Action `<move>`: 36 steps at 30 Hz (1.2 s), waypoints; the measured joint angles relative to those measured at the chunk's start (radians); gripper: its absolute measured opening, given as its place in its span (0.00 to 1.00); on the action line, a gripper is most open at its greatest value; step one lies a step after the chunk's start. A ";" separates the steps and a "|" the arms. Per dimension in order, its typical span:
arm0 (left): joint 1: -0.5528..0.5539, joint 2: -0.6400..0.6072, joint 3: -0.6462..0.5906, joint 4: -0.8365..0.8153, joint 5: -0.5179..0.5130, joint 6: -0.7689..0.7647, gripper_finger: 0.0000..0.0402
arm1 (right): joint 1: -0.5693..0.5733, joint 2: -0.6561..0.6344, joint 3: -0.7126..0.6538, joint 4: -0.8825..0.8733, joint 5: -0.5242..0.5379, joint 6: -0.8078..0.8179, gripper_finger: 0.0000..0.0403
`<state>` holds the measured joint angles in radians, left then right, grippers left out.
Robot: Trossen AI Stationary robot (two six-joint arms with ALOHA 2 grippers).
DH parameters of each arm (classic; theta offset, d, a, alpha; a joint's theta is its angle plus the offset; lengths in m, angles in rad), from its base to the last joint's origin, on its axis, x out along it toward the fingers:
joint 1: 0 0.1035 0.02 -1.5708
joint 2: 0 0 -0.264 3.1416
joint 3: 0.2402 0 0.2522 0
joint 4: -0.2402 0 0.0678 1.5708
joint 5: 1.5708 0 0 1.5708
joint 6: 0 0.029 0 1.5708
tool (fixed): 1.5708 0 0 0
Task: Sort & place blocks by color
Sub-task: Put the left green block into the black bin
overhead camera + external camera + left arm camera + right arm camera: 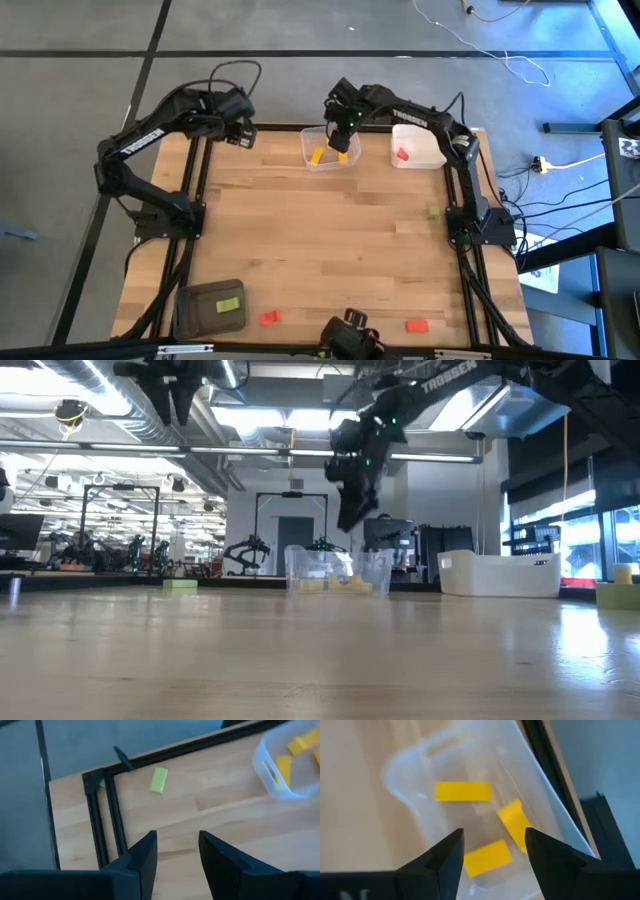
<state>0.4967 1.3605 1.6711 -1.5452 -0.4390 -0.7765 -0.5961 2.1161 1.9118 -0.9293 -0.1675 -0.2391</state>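
The right gripper (342, 140) hangs with its fingers apart and nothing between them, above the clear bin (310, 158) at the far edge of the bench (330, 250); three yellow blocks (463, 791) lie inside that bin. The left gripper (243, 137) waits raised over the far left corner, fingers also parted and empty, near a light green block (158, 780) by the frame. A red block (402, 154) sits in the white bin (432, 156), a green one (433, 212) lies near the right arm's base, two red blocks (268, 317) lie at the near edge, and another green block (230, 302) rests in the dark grey tray (195, 318)
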 joint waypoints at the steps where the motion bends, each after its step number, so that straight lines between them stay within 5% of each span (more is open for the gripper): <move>1: 0.024 0.008 0.000 0.006 0.010 0.000 0.34 | 0.005 -0.001 0.021 -0.013 -0.023 -0.023 0.52; 7: 0.172 0.082 0.000 0.012 0.071 0.024 0.34 | 0.027 -0.012 0.184 -0.143 -0.140 -0.158 0.52; 17: 0.376 0.265 0.000 0.131 0.204 0.325 0.34 | 0.071 -0.012 0.287 -0.302 -0.275 -0.320 0.52; 22: 0.474 0.322 0.000 0.183 0.346 0.448 0.34 | 0.083 -0.010 0.280 -0.315 -0.273 -0.319 0.52; 36: 0.572 0.436 0.000 0.197 0.383 0.572 0.34 | 0.109 -0.010 0.280 -0.244 -0.271 -0.320 0.52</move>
<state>1.0687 1.7966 1.6711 -1.3480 -0.0559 -0.2050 -0.4873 2.1059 2.1918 -1.1734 -0.4385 -0.5587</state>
